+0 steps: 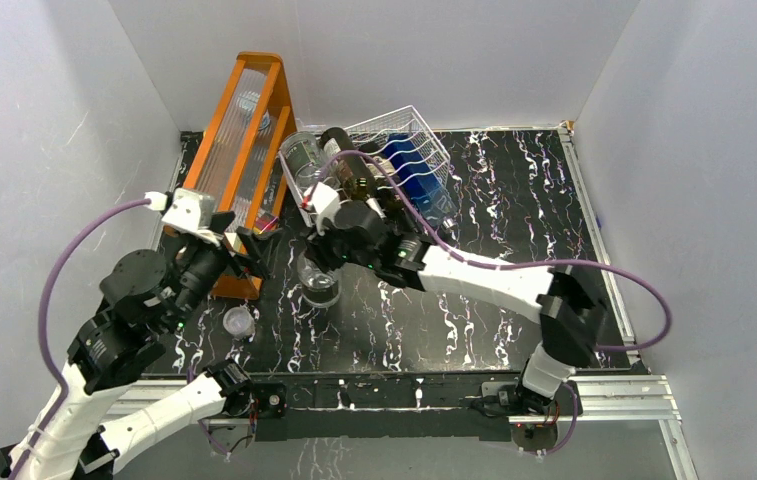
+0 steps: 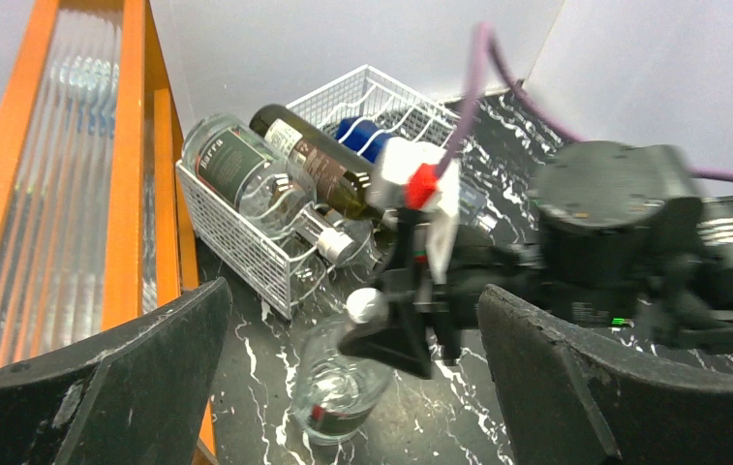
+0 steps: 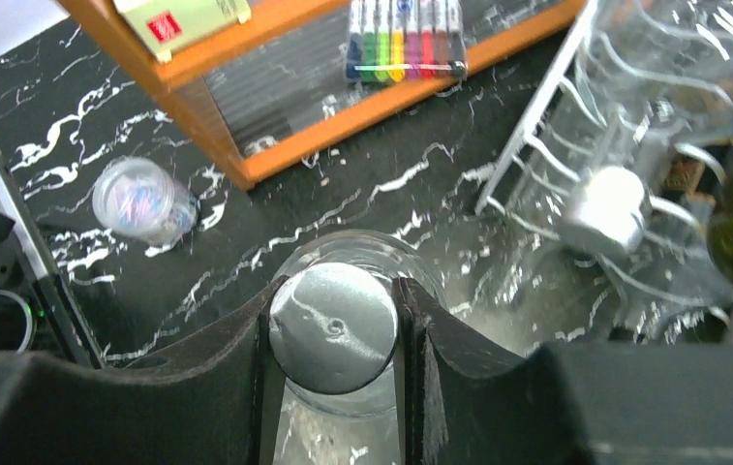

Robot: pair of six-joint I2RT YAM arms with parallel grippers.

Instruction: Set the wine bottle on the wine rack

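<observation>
right hand (image 1: 322, 260): we see it clamped on the silver cap (image 3: 333, 327) of the wine bottle (image 1: 320, 290) | wine bottle: upright on bench (image 1: 494, 200), just beside wine rack (image 2: 236, 242) front corner, not in it | left hand (image 1: 242, 248): fully open, holding nothing, near orange frame (image 2: 135, 145)

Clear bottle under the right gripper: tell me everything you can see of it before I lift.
The clear bottle is see-through glass with a round silver cap and a dark label low on its side. It stands upright on the black marbled table, just in front of the white wire rack, not in it. The right gripper is closed on its cap, a finger on each side; nothing else visibly touches it.
</observation>
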